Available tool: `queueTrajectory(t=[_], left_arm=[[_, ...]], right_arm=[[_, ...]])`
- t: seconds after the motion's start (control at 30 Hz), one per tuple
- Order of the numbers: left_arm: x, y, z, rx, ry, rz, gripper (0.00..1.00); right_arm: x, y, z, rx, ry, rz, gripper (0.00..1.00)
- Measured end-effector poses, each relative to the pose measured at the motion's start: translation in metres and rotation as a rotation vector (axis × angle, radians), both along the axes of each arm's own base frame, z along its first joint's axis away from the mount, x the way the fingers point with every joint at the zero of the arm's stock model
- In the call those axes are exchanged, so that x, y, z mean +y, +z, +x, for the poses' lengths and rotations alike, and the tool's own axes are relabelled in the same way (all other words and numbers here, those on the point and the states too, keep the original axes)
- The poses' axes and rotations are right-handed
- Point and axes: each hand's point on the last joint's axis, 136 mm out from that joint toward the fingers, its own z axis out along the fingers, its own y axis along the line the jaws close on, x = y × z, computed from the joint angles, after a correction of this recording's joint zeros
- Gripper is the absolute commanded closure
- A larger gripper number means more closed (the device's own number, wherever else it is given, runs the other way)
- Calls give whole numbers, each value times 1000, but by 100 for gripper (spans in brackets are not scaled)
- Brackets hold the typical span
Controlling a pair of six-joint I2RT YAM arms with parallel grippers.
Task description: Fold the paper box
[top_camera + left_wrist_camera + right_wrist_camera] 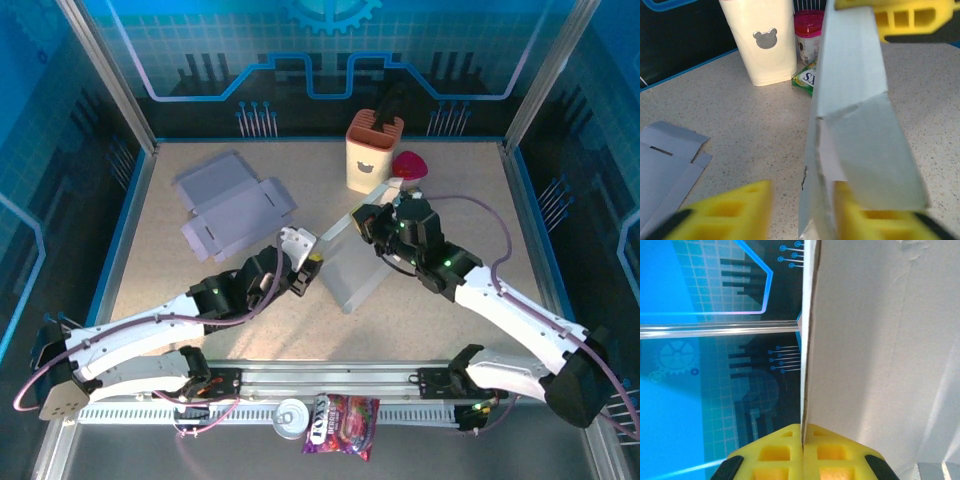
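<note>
Ahead of the left claw (792, 205), parted around its near end, the box (855, 100) runs to the right claw (802, 442) pinching it.

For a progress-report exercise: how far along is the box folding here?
Done: the paper box is raised, several creases showing. In hand: the right gripper pinches its edge; the left gripper straddles its other end, jaws open. Left: it forms no closed box yet, and a second blank lies flat.
</note>
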Motion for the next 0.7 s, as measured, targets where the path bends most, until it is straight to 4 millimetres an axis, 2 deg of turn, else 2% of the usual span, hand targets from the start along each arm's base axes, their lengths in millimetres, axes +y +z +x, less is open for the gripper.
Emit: queueTrajectory(t=[0.07, 0.2, 0.27, 0.4, 0.47, 0.57, 0.7], left_arm=[[7, 3, 1, 5, 20, -17, 33], [29, 15, -2, 10, 71, -106, 31], [40, 25, -6, 14, 89, -175, 31], [64, 35, -8, 38, 149, -281, 38], [75, 30, -5, 68, 193, -310, 42], [85, 11, -2, 131, 247, -321, 46], [93, -34, 0, 248, 301, -299, 49]], right_arm=[[0, -6, -2, -2, -15, 4, 100], [5, -14, -5, -24, -37, 19, 100], [7, -21, -3, -34, -51, 24, 100], [8, -41, 6, -42, -78, 19, 100], [10, -51, 8, -38, -81, 13, 100], [14, -64, 11, -38, -79, 14, 100], [16, -84, 12, -33, -75, 11, 100]])
